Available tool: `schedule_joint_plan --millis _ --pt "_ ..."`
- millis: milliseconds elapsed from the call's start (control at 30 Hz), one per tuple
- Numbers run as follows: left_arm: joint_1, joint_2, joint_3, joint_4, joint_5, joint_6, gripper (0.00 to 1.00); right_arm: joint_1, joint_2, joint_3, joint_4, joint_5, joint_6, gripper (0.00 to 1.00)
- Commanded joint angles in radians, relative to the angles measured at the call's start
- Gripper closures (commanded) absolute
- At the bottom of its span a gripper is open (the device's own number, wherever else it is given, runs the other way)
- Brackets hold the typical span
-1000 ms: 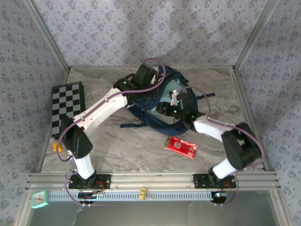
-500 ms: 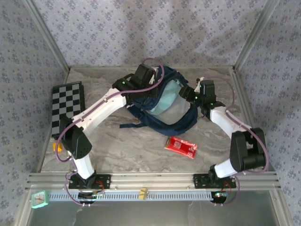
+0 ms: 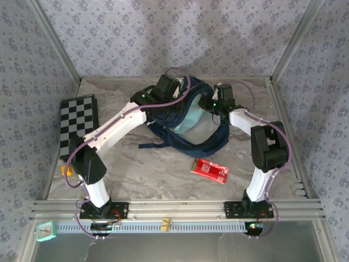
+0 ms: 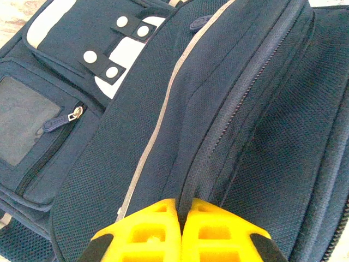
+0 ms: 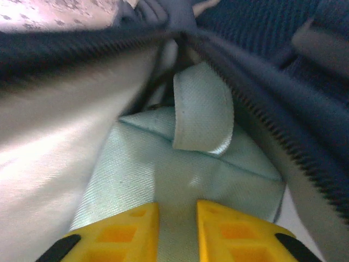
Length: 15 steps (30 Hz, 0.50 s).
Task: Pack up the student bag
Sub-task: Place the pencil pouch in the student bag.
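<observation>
Checkerboard [image 3: 78, 124]: black-and-white, folded flat, at the left edge of the table [image 3: 136, 169], well apart from everything else.

Left gripper [image 4: 179, 210]: yellow fingers pressed together on a ridge of navy fabric beside a zip of the bag. It sits near the bag's middle, where the opening begins.

Student bag [image 3: 191, 143]: the largest item, at the middle of the table towards the back wall, between the two arms.
- Body: navy blue woven cloth, lying with its main opening spread wide and facing up.
- Lining [image 3: 191, 117]: pale green-grey, plainly seen through the opening from above.
- Strap [image 3: 155, 145]: dark, trailing onto the table at the bag's near left side.
- Panel [image 4: 125, 52]: white, crossed by two navy tabs, each with a pair of white studs.
- Pocket [image 4: 16, 128]: a grey window patch below the panel, with a zip pull [image 4: 68, 117] at its corner.
- Stripe [image 4: 158, 136]: thin and pale, running the length of the front pocket beside a closed zip.
- Loop [image 5: 202, 109]: a folded pale green tab sewn inside, under the point where the dark zip teeth [image 5: 262, 125] meet.

Packet [image 3: 210, 170]: red, flat, on the table near the bag's front edge but not touching it.

Right gripper [image 5: 177, 210]: at the bag's far right edge, reaching into the opening. Its yellow fingers stand slightly apart over the lining, with nothing seen caught between them.
</observation>
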<state>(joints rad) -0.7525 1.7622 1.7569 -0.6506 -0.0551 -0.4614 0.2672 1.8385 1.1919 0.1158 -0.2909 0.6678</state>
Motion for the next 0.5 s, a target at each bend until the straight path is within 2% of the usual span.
schedule_joint_plan --millis 0,67,200,300,467 --pt "0.01 -0.004 0.067 0.027 0.0 0.006 1.0 0.05 0.038 0.009 0.042 0.012 0.013 0.82" --pt "0.012 -0.003 0.067 0.031 -0.002 0.01 1.0 0.073 0.041 -0.038 0.06 0.018 0.021 0.86" --pt "0.016 0.007 0.065 0.038 -0.005 0.018 1.0 0.115 0.008 -0.109 0.105 0.061 0.026 0.87" --pt "0.018 0.016 0.064 0.035 0.006 0.009 1.0 0.106 -0.028 -0.135 0.116 0.073 0.023 0.87" --pt "0.019 0.014 0.057 0.029 -0.006 0.013 1.0 0.066 -0.131 -0.139 0.053 0.044 -0.012 0.72"
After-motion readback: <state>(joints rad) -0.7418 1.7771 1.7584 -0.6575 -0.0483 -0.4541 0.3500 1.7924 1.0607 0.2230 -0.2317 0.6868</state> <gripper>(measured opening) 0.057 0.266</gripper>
